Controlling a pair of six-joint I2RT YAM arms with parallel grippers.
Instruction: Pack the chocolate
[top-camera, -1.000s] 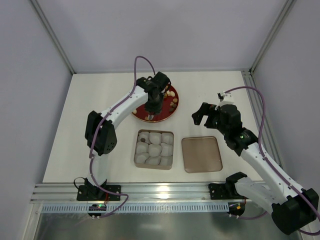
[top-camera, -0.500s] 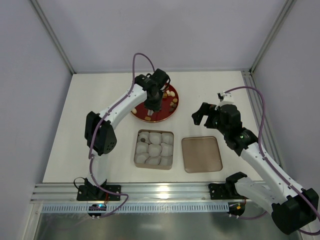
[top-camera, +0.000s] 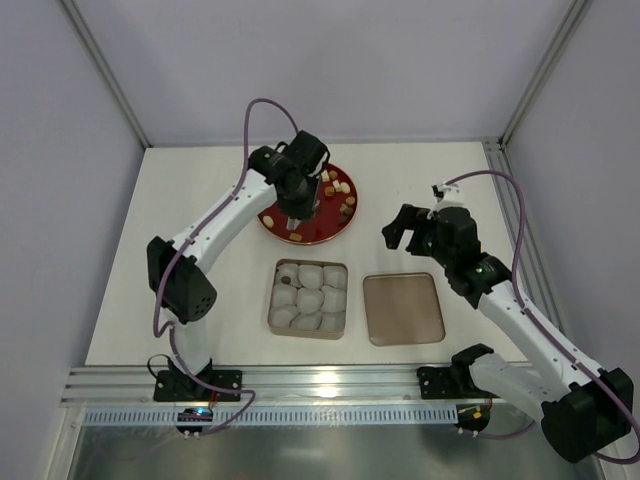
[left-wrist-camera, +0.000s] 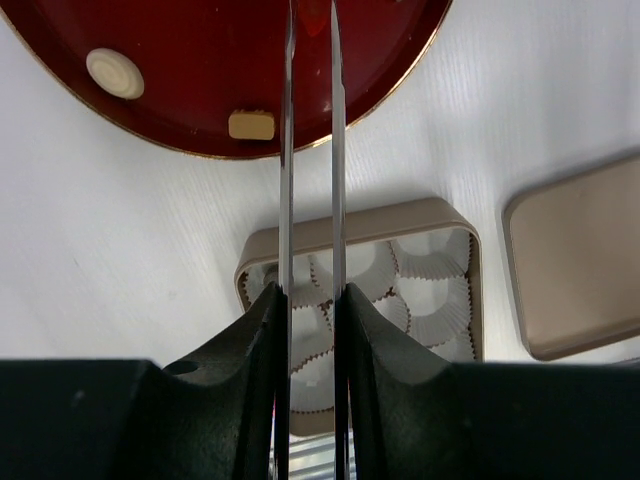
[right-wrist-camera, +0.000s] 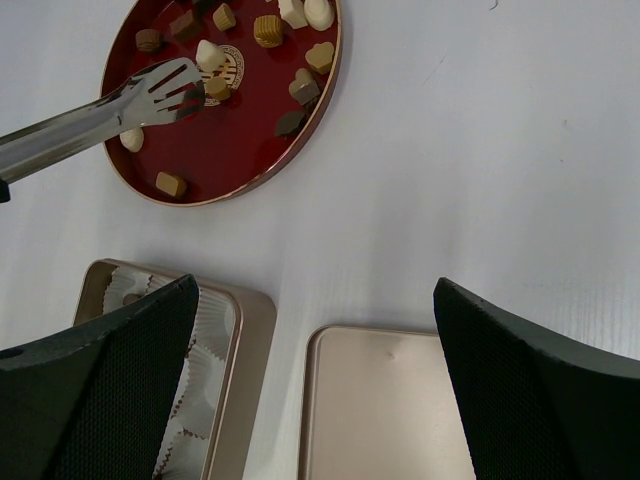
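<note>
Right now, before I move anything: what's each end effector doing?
Left end effector: closed on the metal tongs, tips over the red plate.
Right end effector: open, holding nothing.

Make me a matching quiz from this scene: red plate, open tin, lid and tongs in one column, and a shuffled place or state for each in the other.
Column one
1. red plate
2. open tin
3. lid
4. tongs

Column two
A. lined with white paper cups
B. held in the left gripper, tips over the plate
C. lying flat, right of the tin in the top view
D. carrying loose chocolates

Pairs: 1-D, 2-A, 3-C, 4-B
</note>
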